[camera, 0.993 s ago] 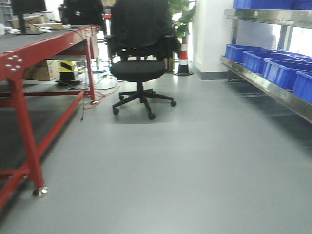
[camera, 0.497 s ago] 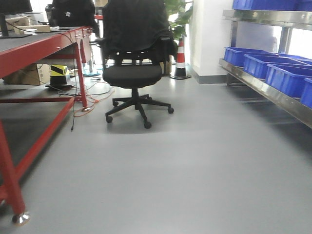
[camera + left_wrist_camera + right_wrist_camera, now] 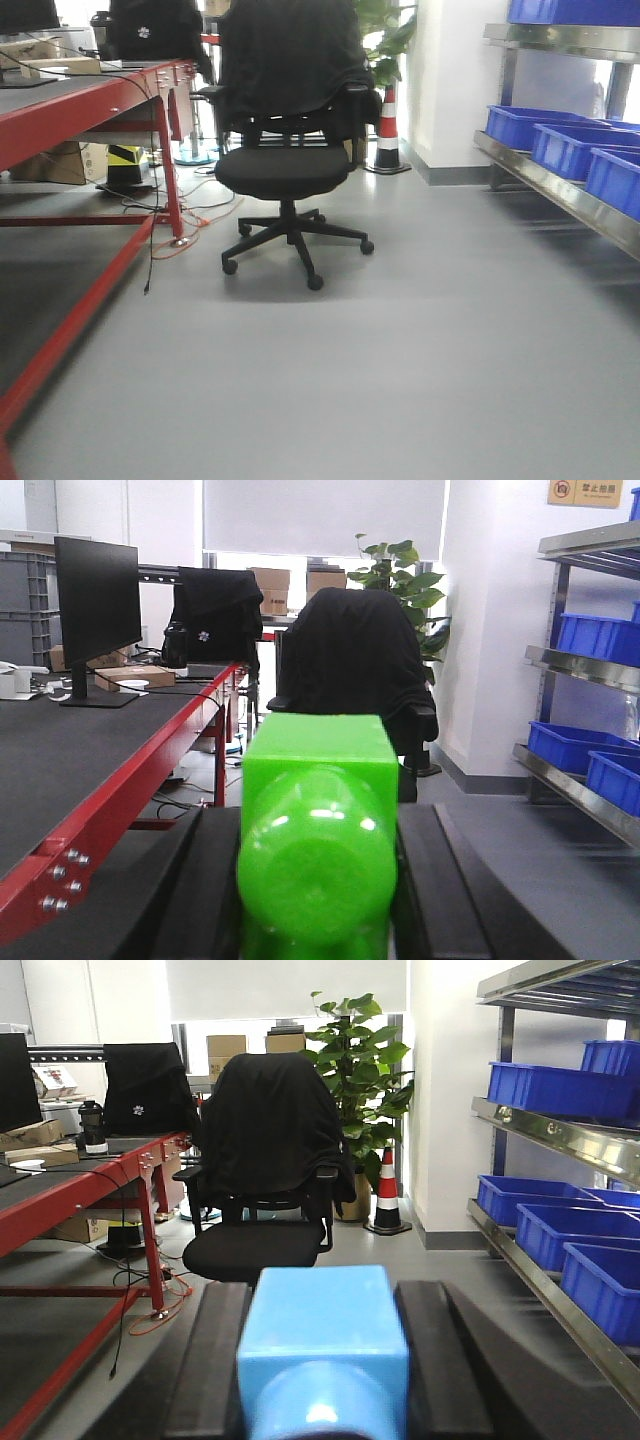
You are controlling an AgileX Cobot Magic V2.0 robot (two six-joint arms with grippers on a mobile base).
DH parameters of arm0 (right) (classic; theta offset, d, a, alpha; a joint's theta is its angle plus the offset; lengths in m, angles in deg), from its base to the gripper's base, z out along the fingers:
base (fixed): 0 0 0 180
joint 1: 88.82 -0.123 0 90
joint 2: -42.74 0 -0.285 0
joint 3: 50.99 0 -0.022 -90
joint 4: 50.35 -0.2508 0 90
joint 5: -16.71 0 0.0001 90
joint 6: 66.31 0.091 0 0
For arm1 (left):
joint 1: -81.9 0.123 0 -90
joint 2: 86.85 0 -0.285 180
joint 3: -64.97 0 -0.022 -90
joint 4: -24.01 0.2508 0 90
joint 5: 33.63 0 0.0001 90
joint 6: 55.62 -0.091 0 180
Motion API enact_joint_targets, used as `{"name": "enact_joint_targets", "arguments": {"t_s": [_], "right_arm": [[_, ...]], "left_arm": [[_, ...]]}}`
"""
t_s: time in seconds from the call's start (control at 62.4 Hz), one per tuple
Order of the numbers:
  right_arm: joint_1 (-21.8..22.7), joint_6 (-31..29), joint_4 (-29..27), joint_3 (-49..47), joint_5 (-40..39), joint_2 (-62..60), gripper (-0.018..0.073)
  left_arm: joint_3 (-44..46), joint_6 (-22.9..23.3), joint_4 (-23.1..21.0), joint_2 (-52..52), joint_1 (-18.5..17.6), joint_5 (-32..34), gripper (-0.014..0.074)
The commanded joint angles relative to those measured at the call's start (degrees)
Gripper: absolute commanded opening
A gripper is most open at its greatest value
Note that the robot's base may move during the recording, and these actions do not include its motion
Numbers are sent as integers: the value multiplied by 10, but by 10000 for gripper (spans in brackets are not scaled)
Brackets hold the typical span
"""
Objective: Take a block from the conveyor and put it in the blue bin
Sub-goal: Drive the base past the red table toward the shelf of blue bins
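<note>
My left gripper [image 3: 318, 818] is shut on a bright green block [image 3: 318, 780], which fills the gap between its black fingers [image 3: 205, 880]. My right gripper [image 3: 325, 1292] is shut on a light blue block [image 3: 322, 1325], held between its black fingers [image 3: 215, 1360]. The conveyor, a dark grey belt [image 3: 60, 750] on a red frame [image 3: 70, 110], runs along the left side. Blue bins [image 3: 570, 145] stand on a metal shelf at the right, and also show in the right wrist view [image 3: 560, 1230] and the left wrist view [image 3: 575, 745]. Neither gripper shows in the front view.
A black office chair [image 3: 285, 170] draped with a dark jacket stands ahead on the grey floor. An orange-and-white traffic cone [image 3: 388, 125] and a potted plant [image 3: 355, 1050] stand by the white wall behind it. Cables [image 3: 190, 215] lie under the conveyor. A monitor [image 3: 95, 605] stands on it.
The front view has moved forward along the aisle. The conveyor's near red leg has left the view, the chair looks nearer, and the chair and bins have lately shifted right.
</note>
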Motion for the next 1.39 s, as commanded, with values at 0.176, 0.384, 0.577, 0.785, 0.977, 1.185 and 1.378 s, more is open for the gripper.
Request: {"name": "enact_joint_targets", "arguments": {"t_s": [0.176,0.384,0.577,0.785,0.977,1.185,1.378], "right_arm": [[0,-4,0,-4,-12,1,-162],[0,-4,0,-4,-13,1,-162],[0,-4,0,-4,-13,1,-162],[0,-4,0,-4,-13,1,-162],[0,-4,0,-4,-13,1,-162],[0,-4,0,-4,-13,1,-162],[0,-4,0,-4,-13,1,-162]], "left_arm": [[0,2,-5,-3,-2,14,-111],[0,2,-5,-3,-2,14,-111],[0,2,-5,-3,-2,14,-111],[0,2,-5,-3,-2,14,-111],[0,2,-5,-3,-2,14,-111],[0,2,-5,-3,-2,14,-111],[0,2,-5,-3,-2,14,-111]]}}
